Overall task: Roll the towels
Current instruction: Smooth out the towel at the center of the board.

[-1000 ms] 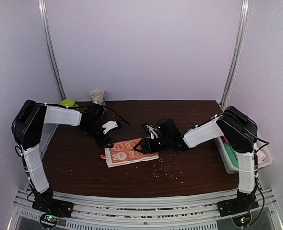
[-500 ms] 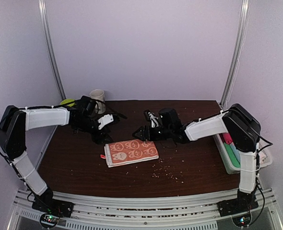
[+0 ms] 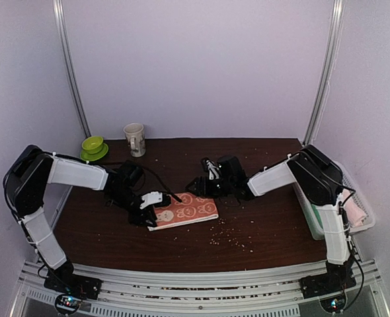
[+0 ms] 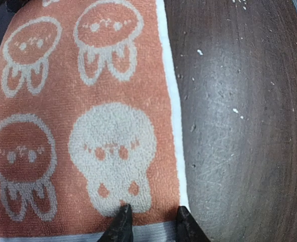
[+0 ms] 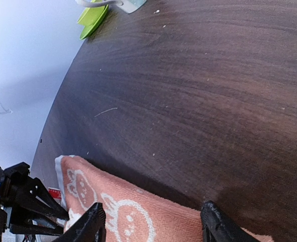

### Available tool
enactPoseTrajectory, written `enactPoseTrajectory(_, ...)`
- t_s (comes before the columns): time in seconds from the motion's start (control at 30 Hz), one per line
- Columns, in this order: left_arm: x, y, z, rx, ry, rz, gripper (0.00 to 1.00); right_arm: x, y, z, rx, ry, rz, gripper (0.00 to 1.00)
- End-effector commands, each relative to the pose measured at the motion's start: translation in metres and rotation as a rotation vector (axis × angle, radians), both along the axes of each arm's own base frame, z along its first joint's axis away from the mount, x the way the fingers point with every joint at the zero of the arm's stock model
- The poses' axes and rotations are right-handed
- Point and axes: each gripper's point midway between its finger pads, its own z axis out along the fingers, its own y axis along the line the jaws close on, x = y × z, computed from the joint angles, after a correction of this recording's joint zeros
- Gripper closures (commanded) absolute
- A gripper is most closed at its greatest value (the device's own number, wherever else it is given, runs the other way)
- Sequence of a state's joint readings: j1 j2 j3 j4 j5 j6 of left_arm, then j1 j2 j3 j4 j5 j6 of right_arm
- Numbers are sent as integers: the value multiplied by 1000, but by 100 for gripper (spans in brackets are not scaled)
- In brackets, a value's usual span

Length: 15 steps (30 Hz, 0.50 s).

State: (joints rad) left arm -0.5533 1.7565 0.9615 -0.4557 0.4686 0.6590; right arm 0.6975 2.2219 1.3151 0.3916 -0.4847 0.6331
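Note:
One orange-peach towel (image 3: 185, 209) with white bunny faces lies flat on the dark table. My left gripper (image 3: 150, 212) is at its left end. In the left wrist view both fingertips (image 4: 121, 222) rest on the towel (image 4: 88, 126) near its grey hem and white side edge. The jaws stand narrowed but apart, and the cloth lies flat between them. My right gripper (image 3: 194, 186) hovers at the towel's far long edge. Its jaws are wide open over the cloth (image 5: 138, 217) and hold nothing.
A mug (image 3: 135, 139) and a green dish (image 3: 94, 146) stand at the back left. A white basket (image 3: 312, 218) with rolled cloths sits off the table's right edge. Crumbs (image 3: 228, 234) are scattered in front of the towel.
My left arm swung from the back left down to the towel's left end and its jaws narrowed. The right gripper stayed by the far edge, still wide.

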Motion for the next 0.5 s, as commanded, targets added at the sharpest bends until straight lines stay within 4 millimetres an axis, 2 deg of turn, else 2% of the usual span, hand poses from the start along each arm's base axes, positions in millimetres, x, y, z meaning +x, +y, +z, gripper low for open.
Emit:
enactPoseTrajectory(0.0, -8, 15, -22, 73, 10, -1, 69, 13, -29, -32, -66, 34, -96, 35)
enactPoseTrajectory(0.13, -14, 27, -34, 124, 18, 6, 66, 13, -30, -33, -67, 29, -86, 35)
enactPoseTrajectory(0.23, -13, 24, -30, 114, 13, 10, 57, 10, -24, -26, -48, 24, -56, 35)
enactPoseTrajectory(0.33, -1, 13, -10, 68, -10, 16, 39, 8, -23, -13, -51, -1, -43, 33)
enactPoseTrajectory(0.4, 10, 4, 10, 31, -39, 23, 26, 6, -25, -4, -63, -19, -42, 31)
enactPoseTrajectory(0.47, 25, -4, 34, -14, -83, 37, 18, 4, -30, 9, -79, -46, -47, 29)
